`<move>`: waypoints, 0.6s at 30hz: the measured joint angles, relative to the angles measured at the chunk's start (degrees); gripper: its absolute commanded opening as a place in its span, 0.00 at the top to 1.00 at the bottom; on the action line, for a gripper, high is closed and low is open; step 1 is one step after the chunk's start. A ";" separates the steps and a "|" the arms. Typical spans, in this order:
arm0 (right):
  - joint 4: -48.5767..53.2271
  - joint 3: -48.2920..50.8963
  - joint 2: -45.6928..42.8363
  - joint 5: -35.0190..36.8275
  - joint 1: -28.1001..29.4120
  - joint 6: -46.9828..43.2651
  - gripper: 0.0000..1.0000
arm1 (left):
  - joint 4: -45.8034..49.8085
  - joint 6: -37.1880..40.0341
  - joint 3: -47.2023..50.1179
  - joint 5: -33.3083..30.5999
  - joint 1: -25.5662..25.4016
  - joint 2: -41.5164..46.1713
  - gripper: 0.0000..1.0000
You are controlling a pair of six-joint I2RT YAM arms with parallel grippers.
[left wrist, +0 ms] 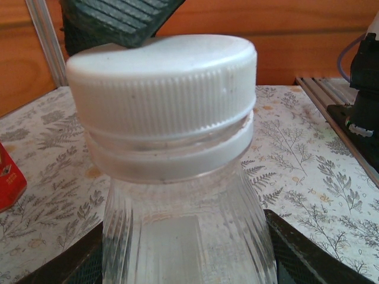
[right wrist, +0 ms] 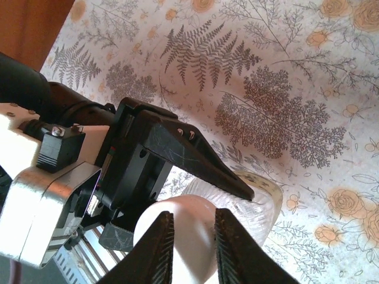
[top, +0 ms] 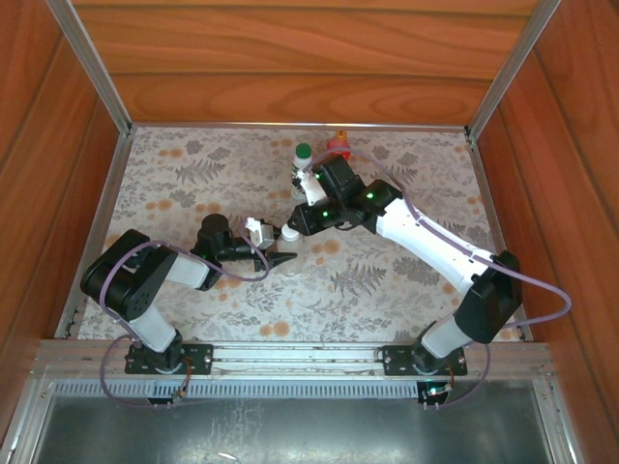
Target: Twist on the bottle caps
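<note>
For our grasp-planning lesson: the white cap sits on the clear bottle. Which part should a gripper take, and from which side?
Probably best to take the white cap by its ribbed side wall, fingers on opposite sides, coming down from above. The ribs give purchase for turning, the bottle stands upright, and the left gripper clamps its body below the neck, blocking a low approach.

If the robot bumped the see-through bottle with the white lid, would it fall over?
Probably not: the clear ribbed plastic bottle looks empty, so it is likely light, but the left gripper holds it upright. Its ribs should make it less slippery.
</note>
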State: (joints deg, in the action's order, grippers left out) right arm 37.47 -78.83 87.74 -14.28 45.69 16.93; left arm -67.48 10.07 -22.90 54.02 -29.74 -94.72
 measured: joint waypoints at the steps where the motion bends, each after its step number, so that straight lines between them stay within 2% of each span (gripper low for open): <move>1: -0.31 0.70 -0.61 -0.28 -0.11 0.17 0.85 | 0.00 0.09 0.00 0.13 0.00 -0.02 0.45; 9: 1.68 7.02 -7.67 -5.53 -0.28 1.18 0.84 | 0.09 -0.04 0.00 0.28 0.00 -0.02 0.45; 14: 1.25 6.73 -9.40 -4.48 -0.55 1.36 0.69 | 0.11 -0.07 -0.02 0.28 0.00 0.00 0.45; 18: 0.83 3.50 -6.29 -4.00 -1.55 0.94 0.67 | 0.11 -0.04 -0.02 0.28 0.00 0.00 0.45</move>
State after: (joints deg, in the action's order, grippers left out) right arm 38.30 -75.33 81.45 -18.28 44.14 17.87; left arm -67.37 10.02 -22.92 54.30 -29.74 -94.72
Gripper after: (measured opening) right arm 0.325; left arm 0.553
